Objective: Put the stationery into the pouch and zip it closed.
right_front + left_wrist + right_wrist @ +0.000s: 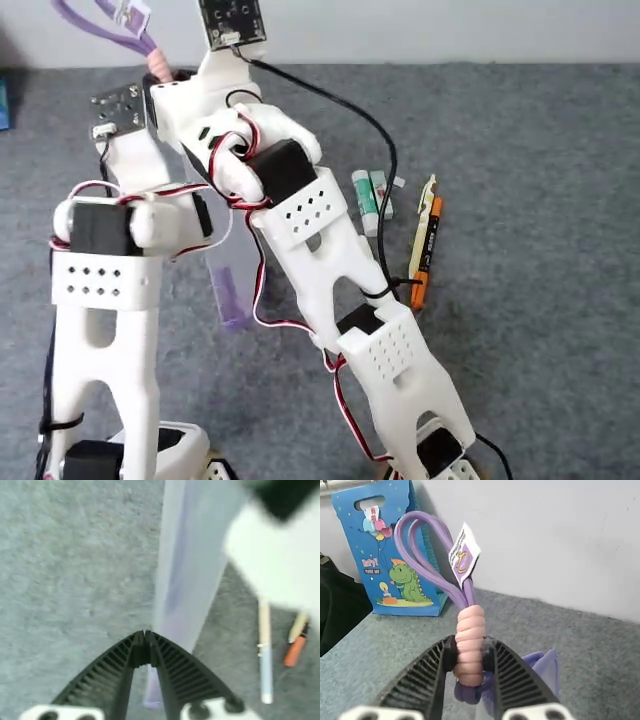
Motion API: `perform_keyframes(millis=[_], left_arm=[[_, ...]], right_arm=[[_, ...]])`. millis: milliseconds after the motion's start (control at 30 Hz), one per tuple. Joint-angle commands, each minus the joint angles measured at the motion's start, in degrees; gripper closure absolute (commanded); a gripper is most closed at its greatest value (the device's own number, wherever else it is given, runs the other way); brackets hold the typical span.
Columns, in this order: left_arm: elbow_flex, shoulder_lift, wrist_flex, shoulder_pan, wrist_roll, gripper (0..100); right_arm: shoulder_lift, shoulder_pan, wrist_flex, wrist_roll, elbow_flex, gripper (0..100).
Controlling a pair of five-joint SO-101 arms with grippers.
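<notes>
Only the pull end of the pouch (228, 285) is gripped: we see the left end effector (145, 647) pinched shut on nothing, the right end effector (469, 649) clamped around its pink coiled pull (469, 625). Its long axis runs roughly parallel to the nearby pens (424, 250).

translucent purple pouch (228, 285), pink puller (469, 647), orange marker (433, 213), speckled grey carpet (540, 300).

Surface: a table (540, 200) with a grey, felt-like cover.
Middle: white and green sticks (366, 203) lay side by side.
Just right of them: a cream pencil (424, 225) and an orange pen (429, 258) lay close together.
Far left: a blue bag (395, 555) stood by the wall.
</notes>
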Motion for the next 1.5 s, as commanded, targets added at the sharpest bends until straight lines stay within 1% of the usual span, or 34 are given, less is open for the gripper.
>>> perform_keyframes(millis=[0, 100, 167, 300, 400, 533, 633, 767, 933, 1033, 1200, 1333, 1467], left_arm=[[-0.4, -1.85, -1.32, 2.64, 5.36, 99], [-0.13, -1.41, -2.02, 2.81, 8.44, 99], [2.42, -1.67, -5.36, 2.64, 9.58, 99], [10.51, -1.85, -13.1, 2.37, 9.67, 99], [14.99, -1.85, -16.7, 2.2, 9.58, 99], [15.87, -1.85, -17.67, -0.79, 9.32, 99], [16.31, -1.85, -18.9, -3.6, 6.77, 99], [16.22, -1.49, -20.31, -6.42, 6.15, 99], [16.92, -1.41, -23.12, -7.65, 5.01, 99], [19.3, -1.41, -26.55, -8.53, 5.01, 99], [22.73, -1.41, -29.98, -8.44, 5.01, 99], [22.64, -1.85, -29.89, -8.7, 4.92, 99], [21.14, -1.93, -28.48, -11.16, 0.79, 99]], right_arm=[[-0.75, 0.84, -1.01, -0.79, -0.35, 99.1], [-1.01, 0.66, -1.01, -0.79, -0.62, 99.1], [-0.92, 0.66, -0.57, -0.79, -2.29, 99.1], [-0.92, 0.75, -0.04, -0.79, -4.31, 99.1], [-1.01, 0.92, 2.77, -0.79, -5.01, 99.1], [-0.57, 2.07, 7.87, -0.79, -8.97, 99.1], [-0.75, 2.95, 11.38, -0.79, -10.81, 99.1], [-1.63, 3.3, 15.08, -0.79, -11.25, 99.1], [-4.09, 2.59, 18.33, -1.14, -11.16, 99.1], [-5.49, 2.15, 18.42, -3.08, -11.16, 99.1], [-7.6, 1.98, 18.51, -3.25, -11.16, 99.1], [-8.13, 2.15, 19.12, -3.25, -11.16, 99.1], [-8.4, 1.98, 25.36, -3.25, -11.16, 99.0]])
